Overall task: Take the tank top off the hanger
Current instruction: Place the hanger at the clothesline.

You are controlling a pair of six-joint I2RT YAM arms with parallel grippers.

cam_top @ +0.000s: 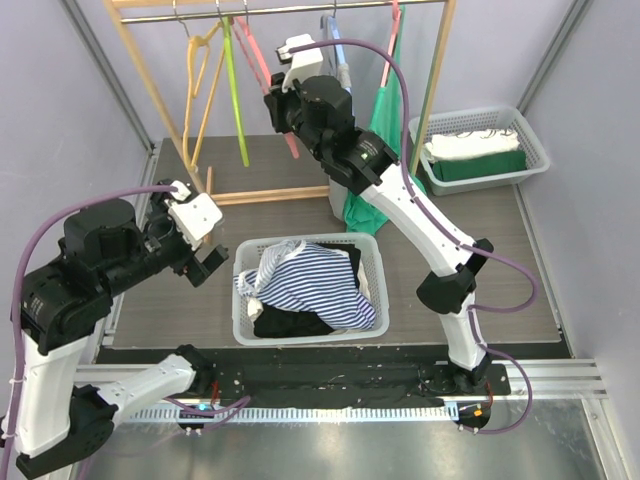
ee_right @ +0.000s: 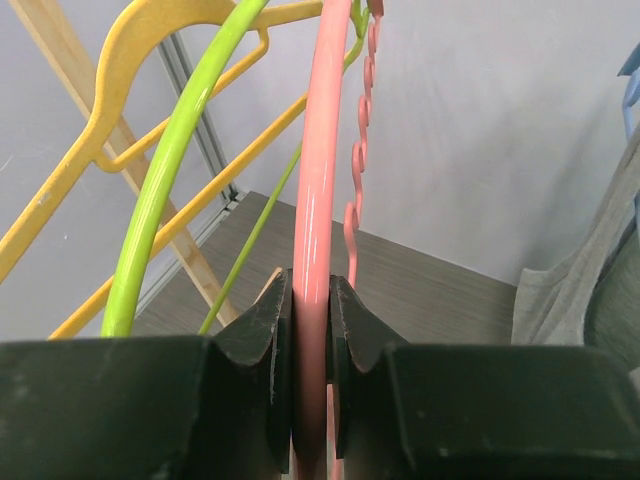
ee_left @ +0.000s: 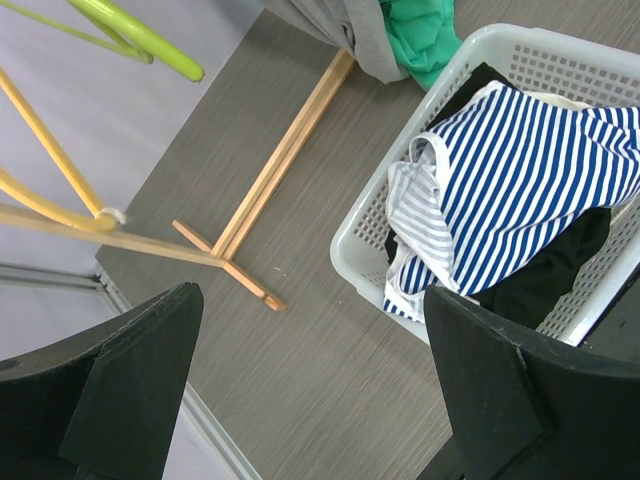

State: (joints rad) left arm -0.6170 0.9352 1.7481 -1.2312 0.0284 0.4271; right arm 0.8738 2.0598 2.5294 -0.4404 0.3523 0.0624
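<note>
Above the table, right gripper (cam_top: 280, 103): up at the rail (cam_top: 290, 11), pinched onto the pink hanger (cam_top: 258, 55).
Above, left gripper (cam_top: 205, 264): spread wide, holding nothing, just left of the white basket (cam_top: 238, 305).
Above, tank top (cam_top: 310, 280): blue-and-white striped, heaped in the white basket.
Left wrist, fingers (ee_left: 130, 380): far apart over floor (ee_left: 300, 380); tank top (ee_left: 530, 170) lies to the right in the white basket (ee_left: 350, 250).
Right wrist, fingers (ee_right: 265, 330): squeezing the pink hanger (ee_right: 315, 180); green hanger (ee_right: 170, 160) and yellow hanger (ee_right: 150, 20) to its left.
</note>
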